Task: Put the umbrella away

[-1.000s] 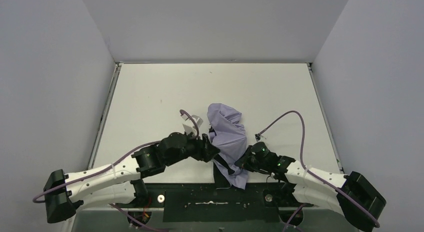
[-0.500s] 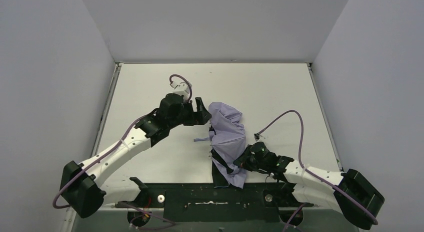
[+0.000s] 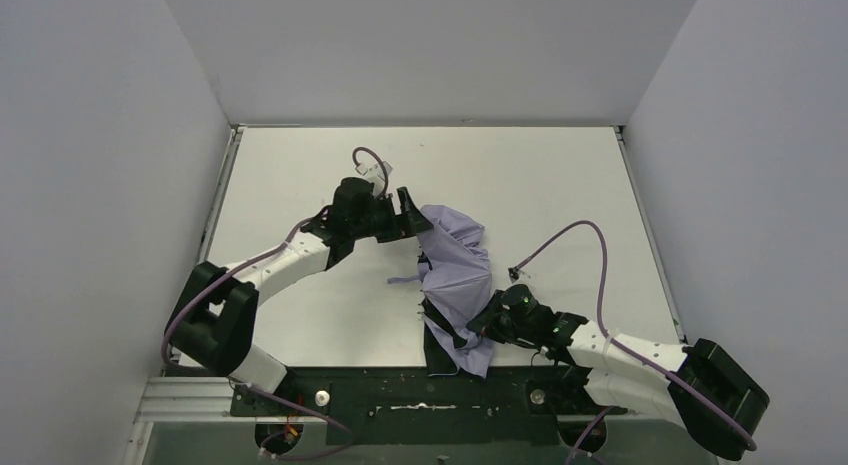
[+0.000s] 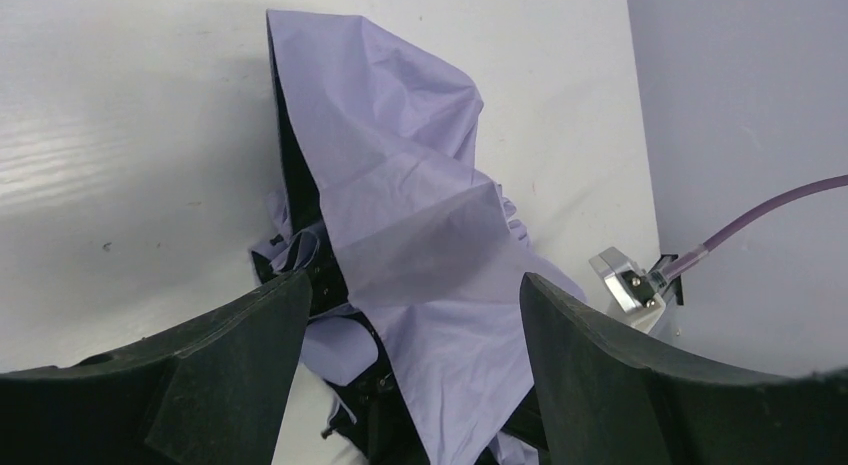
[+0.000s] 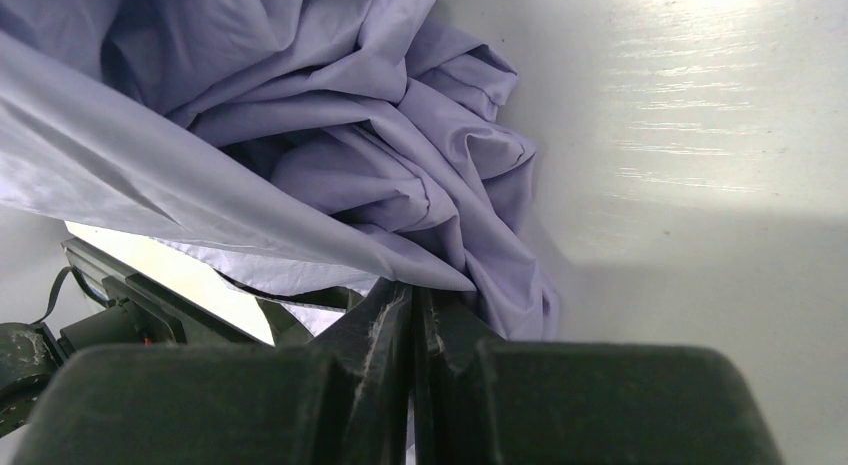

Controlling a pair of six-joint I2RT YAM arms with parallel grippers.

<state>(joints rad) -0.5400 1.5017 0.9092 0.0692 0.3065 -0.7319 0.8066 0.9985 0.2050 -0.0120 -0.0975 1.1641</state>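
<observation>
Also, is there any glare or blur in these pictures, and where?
Right wrist view: strong glare on the table, upper right; the right claw up close looks soft. Left wrist view: the umbrella is sharp, the left claw dark and slightly blurred. Top external view: even light, no obvious glare.

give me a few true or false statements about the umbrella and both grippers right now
1. The left gripper is open, its fingers apart near the umbrella. True.
2. The right gripper is wide open. False: it is shut, pinching the umbrella's fabric.
3. The umbrella stands fully spread. False: it lies crumpled on the table.
4. The umbrella lies between the two grippers. True.
</observation>
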